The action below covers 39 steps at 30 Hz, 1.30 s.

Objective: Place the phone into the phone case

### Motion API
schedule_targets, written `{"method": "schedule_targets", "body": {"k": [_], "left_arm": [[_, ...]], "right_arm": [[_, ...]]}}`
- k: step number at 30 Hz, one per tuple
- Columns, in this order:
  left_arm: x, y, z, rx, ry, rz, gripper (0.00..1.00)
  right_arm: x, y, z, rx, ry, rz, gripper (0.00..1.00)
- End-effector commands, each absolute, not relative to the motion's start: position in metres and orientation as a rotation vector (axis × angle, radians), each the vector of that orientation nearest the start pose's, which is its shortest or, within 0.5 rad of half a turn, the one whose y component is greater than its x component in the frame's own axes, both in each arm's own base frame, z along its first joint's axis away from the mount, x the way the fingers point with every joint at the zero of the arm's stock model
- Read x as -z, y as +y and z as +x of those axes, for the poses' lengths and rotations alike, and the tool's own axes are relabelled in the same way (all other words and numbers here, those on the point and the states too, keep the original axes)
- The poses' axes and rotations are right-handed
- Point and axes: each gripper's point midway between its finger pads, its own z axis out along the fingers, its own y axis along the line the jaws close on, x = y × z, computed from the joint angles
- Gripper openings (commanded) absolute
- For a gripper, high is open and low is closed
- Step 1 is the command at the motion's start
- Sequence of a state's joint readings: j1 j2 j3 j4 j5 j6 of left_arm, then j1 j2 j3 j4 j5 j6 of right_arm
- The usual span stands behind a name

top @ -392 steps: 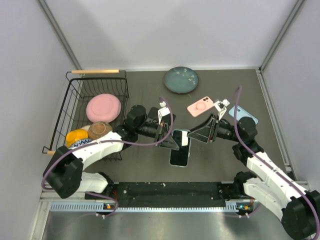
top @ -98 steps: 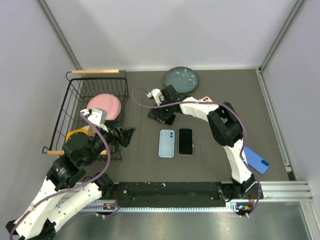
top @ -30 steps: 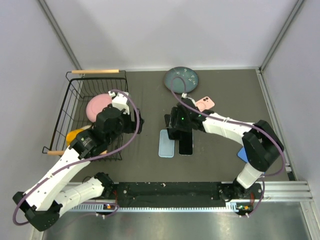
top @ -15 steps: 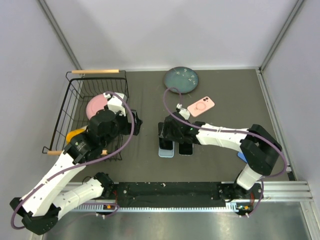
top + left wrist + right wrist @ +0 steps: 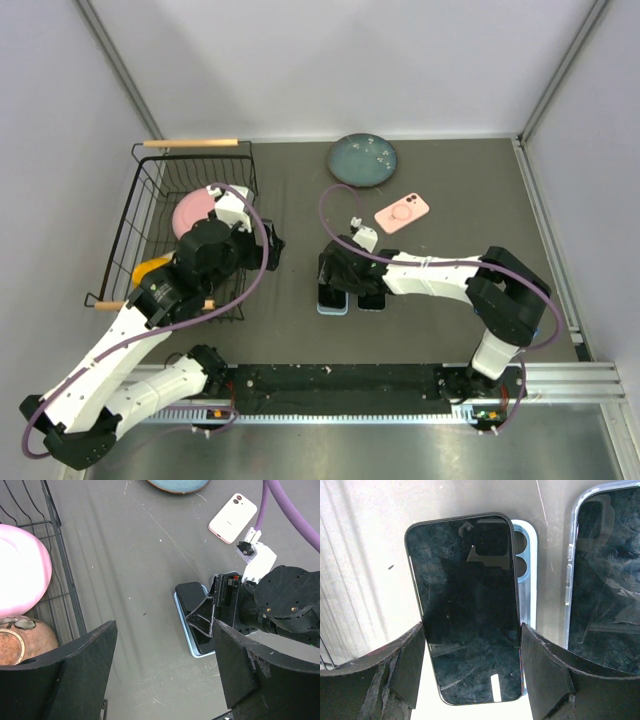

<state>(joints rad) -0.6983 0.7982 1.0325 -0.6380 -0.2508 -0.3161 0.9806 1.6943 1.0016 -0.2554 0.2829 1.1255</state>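
In the right wrist view a black phone (image 5: 465,605) sits between my right gripper's (image 5: 471,637) fingers, which press on both of its long edges. It lies slightly askew over a light blue phone case (image 5: 526,570), whose camera holes show past its right edge. From above, my right gripper (image 5: 338,278) covers most of both; only the case's near end (image 5: 332,309) shows. The left wrist view has the phone (image 5: 189,594) on the case (image 5: 184,622) under the right gripper (image 5: 210,615). My left gripper (image 5: 162,645) hovers open and empty beside the basket (image 5: 272,245).
A second black phone in a clear bumper (image 5: 605,580) lies just right of the case (image 5: 372,298). A pink phone case (image 5: 402,212) and a teal plate (image 5: 362,160) sit farther back. The wire basket (image 5: 150,200) on the left holds a pink plate (image 5: 207,212) and bowls.
My right gripper has come toward the near edge and slightly left, with the phone now over the light blue case. The left arm has moved left toward the basket, and its gripper has opened.
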Motion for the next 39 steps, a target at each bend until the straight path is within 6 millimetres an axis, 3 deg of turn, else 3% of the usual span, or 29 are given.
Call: {"method": "schedule_targets", "body": {"k": [1, 5, 11, 24, 25, 26, 31, 39], "left_arm": [[-0.292, -0.152, 0.229, 0.442, 1.943, 0.200, 0.82], [-0.292, -0.153, 0.230, 0.443, 1.937, 0.194, 0.82], [-0.291, -0.155, 0.231, 0.449, 1.938, 0.199, 0.82], [-0.295, -0.153, 0.230, 0.444, 1.926, 0.204, 0.83], [-0.294, -0.153, 0.231, 0.440, 1.930, 0.205, 0.83], [-0.295, -0.153, 0.230, 0.442, 1.927, 0.206, 0.83], [-0.296, -0.151, 0.230, 0.435, 1.921, 0.206, 0.83], [-0.299, -0.151, 0.229, 0.444, 1.913, 0.209, 0.83]], "right_arm": [[-0.061, 0.340, 0.245, -0.541, 2.471, 0.345, 0.42], [-0.059, 0.340, 0.242, -0.537, 2.477, 0.356, 0.56], [-0.057, 0.337, 0.237, -0.491, 2.474, 0.365, 0.69], [-0.072, 0.337, 0.237, -0.445, 2.450, 0.317, 0.88], [-0.073, 0.337, 0.238, -0.441, 2.445, 0.306, 0.97], [-0.077, 0.336, 0.239, -0.438, 2.438, 0.274, 0.99], [-0.088, 0.337, 0.244, -0.410, 2.413, 0.149, 0.99], [-0.083, 0.339, 0.253, -0.309, 2.408, -0.009, 0.99]]}}
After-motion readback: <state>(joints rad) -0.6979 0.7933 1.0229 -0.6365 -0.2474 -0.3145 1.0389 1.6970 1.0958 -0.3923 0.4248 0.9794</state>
